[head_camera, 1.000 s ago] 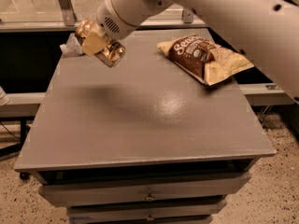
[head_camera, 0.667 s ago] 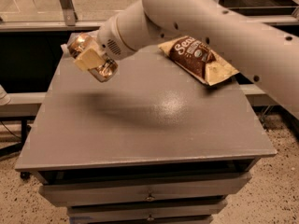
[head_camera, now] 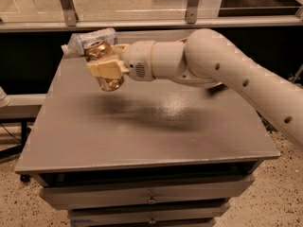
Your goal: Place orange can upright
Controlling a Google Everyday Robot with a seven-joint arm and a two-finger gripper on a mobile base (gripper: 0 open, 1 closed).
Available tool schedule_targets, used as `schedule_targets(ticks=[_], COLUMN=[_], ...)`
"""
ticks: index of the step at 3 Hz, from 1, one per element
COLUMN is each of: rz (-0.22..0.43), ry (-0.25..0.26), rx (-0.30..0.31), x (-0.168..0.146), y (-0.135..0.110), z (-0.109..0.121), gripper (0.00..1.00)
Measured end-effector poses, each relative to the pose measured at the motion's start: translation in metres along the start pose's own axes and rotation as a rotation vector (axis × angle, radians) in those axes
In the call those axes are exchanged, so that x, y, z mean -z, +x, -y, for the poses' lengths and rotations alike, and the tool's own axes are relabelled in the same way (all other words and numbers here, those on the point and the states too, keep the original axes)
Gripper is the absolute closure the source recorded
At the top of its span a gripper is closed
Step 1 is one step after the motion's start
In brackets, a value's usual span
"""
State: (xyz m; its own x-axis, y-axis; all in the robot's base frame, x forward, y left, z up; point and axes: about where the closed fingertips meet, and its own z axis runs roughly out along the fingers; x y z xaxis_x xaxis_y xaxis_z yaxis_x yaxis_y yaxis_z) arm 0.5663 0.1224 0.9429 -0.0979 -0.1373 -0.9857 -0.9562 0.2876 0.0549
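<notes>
The orange can point(head_camera: 106, 82) is shiny orange-gold and stands roughly upright in my gripper point(head_camera: 105, 66), its top end near the upper finger and its bottom hanging just above the grey table point(head_camera: 142, 131). My gripper is shut on the orange can, its cream fingers point(head_camera: 105, 69) clamped across the can's middle. It sits over the table's back left part. The white arm reaches in from the right and hides the back right of the table.
A clear plastic bottle with a pale label point(head_camera: 90, 39) lies on its side at the table's back left corner, just behind the can. A metal rail and glass panel run behind the table. Drawers sit under the tabletop.
The arm has swung lower and across the table, covering the snack bag at the back right. The can has turned from tilted to roughly upright and come down toward the tabletop.
</notes>
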Motion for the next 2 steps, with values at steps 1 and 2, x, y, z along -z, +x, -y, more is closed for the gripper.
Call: schedule_targets(ticks=[1, 2], rz=[0.121, 0.174], ry=[0.026, 0.100], rx=[0.049, 0.121], x=[0.049, 0.107], y=[-0.003, 0.004], z=[0.004, 0.017], gripper=[1.00, 1.00])
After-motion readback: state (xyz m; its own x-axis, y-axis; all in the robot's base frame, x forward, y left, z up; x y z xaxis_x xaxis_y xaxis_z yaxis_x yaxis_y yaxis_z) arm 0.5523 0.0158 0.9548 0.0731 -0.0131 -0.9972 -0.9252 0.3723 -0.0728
